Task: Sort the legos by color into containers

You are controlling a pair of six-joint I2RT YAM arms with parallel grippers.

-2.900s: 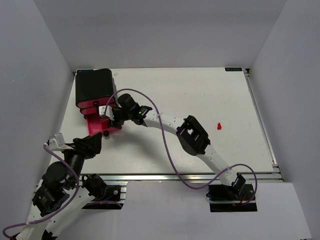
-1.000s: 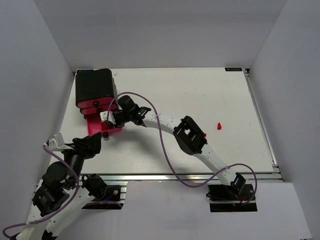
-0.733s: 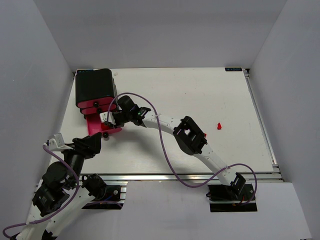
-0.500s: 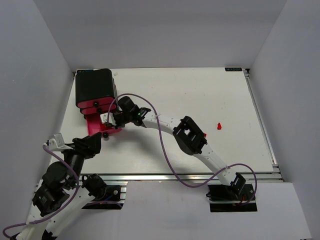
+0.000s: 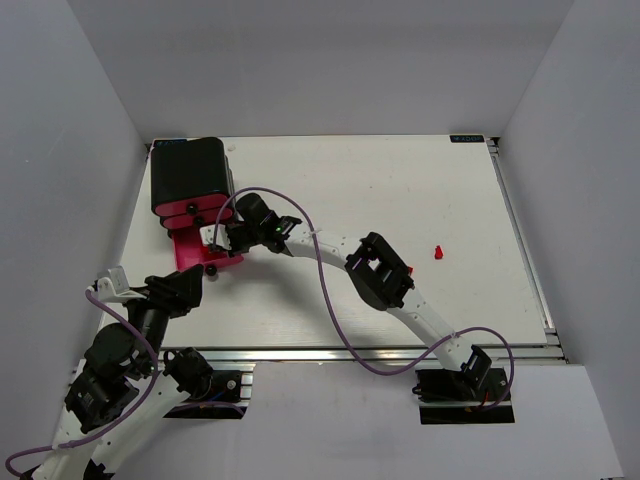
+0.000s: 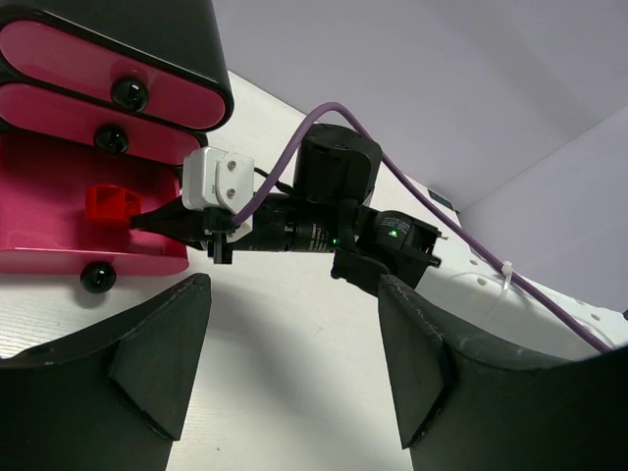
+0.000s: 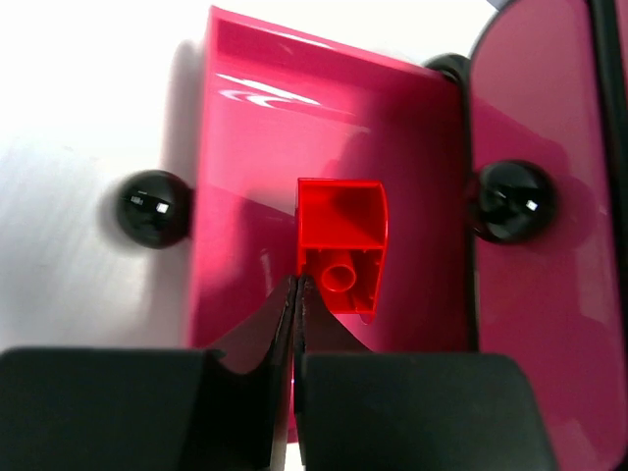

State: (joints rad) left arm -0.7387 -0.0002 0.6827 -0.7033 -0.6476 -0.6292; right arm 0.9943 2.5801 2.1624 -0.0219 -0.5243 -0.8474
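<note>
The containers (image 5: 190, 175) are a glossy black housing at the table's back left with pink drawers. The bottom drawer (image 7: 235, 147) is pulled out. A red lego (image 7: 340, 235) lies inside it, also seen as the red lego (image 6: 110, 204) in the left wrist view. My right gripper (image 7: 297, 285) reaches into that drawer, shut, with its tips just beside the brick's right edge and nothing between them. My left gripper (image 6: 292, 294) is open above bare table in front of the drawer. Another red lego (image 5: 438, 252) lies on the table at the right.
The two upper drawers (image 6: 88, 64) are closed, each with a black knob (image 7: 510, 201). The open drawer's knob (image 7: 155, 208) sticks out at its front. A purple cable (image 5: 330, 300) loops along the right arm. White walls enclose the table on three sides.
The right gripper's fingers have closed together over the open drawer, and its wrist has shifted slightly toward the drawer's front. The left arm has not moved.
</note>
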